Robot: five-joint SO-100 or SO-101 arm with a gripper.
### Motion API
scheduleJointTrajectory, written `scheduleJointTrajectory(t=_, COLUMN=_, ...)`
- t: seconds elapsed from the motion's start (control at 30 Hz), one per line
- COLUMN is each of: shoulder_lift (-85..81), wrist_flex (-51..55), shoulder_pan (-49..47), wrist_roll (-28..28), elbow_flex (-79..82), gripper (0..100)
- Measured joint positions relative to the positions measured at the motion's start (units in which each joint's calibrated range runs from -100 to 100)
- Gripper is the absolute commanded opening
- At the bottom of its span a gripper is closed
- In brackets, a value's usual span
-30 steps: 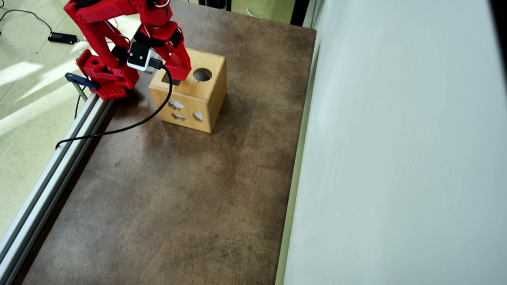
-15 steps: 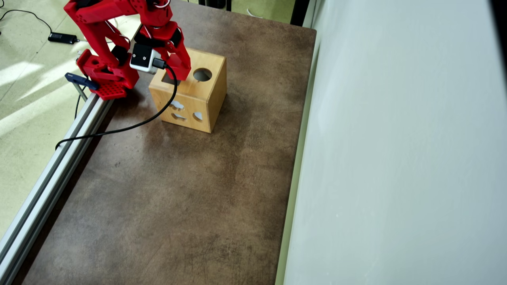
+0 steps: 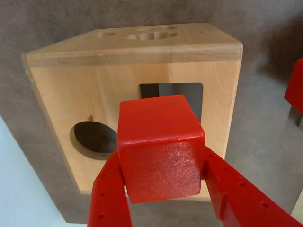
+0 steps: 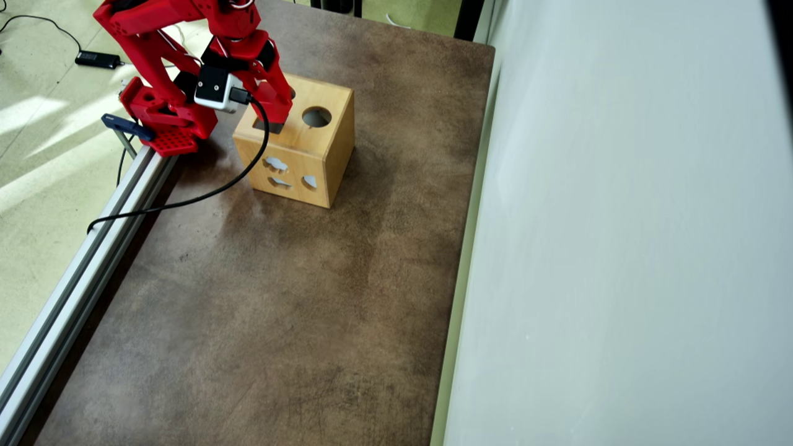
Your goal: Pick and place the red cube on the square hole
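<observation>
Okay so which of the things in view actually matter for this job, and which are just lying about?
Part of the job:
- red cube, held between the gripper's fingers
- square hole in the wooden box

Just lying about:
- round hole
- black adapter on the floor
- aluminium rail along the table edge

in the wrist view, the red cube (image 3: 161, 149) sits before the square hole (image 3: 182, 94), round hole (image 3: 93, 137) leftward.
</observation>
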Motion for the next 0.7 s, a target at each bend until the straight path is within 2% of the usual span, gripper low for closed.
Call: scheduleJointTrajectory(t=0.7, shoulder_lift=0.0, wrist_flex=0.0, shoulder_pan=0.0, wrist_roll=0.39, elbow_flex=1.72, gripper=1)
